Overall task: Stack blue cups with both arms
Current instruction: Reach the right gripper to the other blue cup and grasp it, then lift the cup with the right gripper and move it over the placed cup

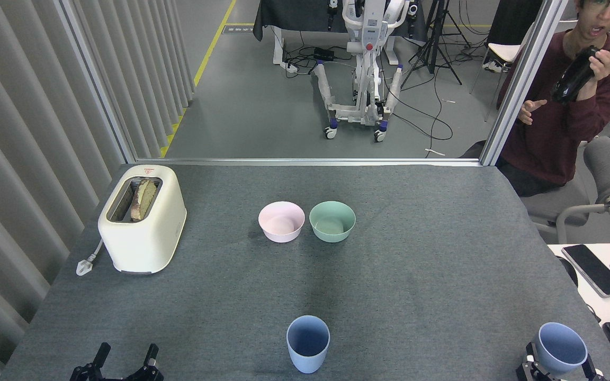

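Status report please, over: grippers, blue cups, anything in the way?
Left gripper open, idle. Right gripper around the right blue cup, grip unclear. Middle blue cup upright, free. Nothing between them.
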Action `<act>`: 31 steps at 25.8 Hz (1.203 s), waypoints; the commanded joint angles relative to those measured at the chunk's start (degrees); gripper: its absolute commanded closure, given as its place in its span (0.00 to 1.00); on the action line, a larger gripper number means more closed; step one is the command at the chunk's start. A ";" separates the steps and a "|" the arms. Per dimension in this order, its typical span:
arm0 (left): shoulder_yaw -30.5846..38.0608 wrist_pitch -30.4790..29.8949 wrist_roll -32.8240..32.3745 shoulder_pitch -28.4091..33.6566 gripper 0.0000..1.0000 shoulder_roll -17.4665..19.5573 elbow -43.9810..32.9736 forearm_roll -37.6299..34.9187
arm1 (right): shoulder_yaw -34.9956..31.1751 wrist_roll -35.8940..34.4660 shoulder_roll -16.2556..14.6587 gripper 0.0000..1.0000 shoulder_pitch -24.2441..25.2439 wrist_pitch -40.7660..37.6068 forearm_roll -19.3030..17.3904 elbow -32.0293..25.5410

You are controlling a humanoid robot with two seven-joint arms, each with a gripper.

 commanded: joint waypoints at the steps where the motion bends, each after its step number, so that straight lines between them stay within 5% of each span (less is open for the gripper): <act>1: 0.00 -0.03 0.00 -0.07 0.00 0.09 0.11 0.01 | 0.34 -0.11 -0.12 0.00 -0.87 0.08 0.68 1.14; 2: 0.00 -0.03 0.00 -0.16 0.00 0.09 0.11 0.01 | 0.86 -0.11 -0.12 0.00 -0.96 0.26 0.94 1.23; 5: 0.00 0.06 0.00 -0.34 0.00 0.00 0.11 -0.08 | 2.36 -0.47 -0.03 0.63 -0.79 -0.09 0.85 0.62; 7: 0.00 0.06 0.00 -0.34 0.00 0.00 0.11 -0.08 | 3.24 -1.61 0.32 0.74 -0.35 -1.67 0.68 -1.23; 11: 0.00 0.15 0.00 -0.34 0.00 -0.09 0.03 -0.08 | 5.43 -2.66 1.73 0.74 5.62 -8.97 0.59 -14.49; 15: 0.00 0.15 0.79 -0.16 0.00 0.00 0.03 -0.17 | 12.90 -2.05 7.26 0.74 12.57 -12.66 1.29 -29.09; 23: -0.09 0.24 1.67 0.63 0.00 -0.09 -0.33 -0.17 | 28.99 0.68 16.14 0.73 7.04 -10.64 16.32 -28.56; 31: 0.00 0.24 1.75 0.63 0.00 -0.18 -0.33 -0.08 | 34.35 3.31 17.46 0.72 2.91 -8.35 18.08 -26.37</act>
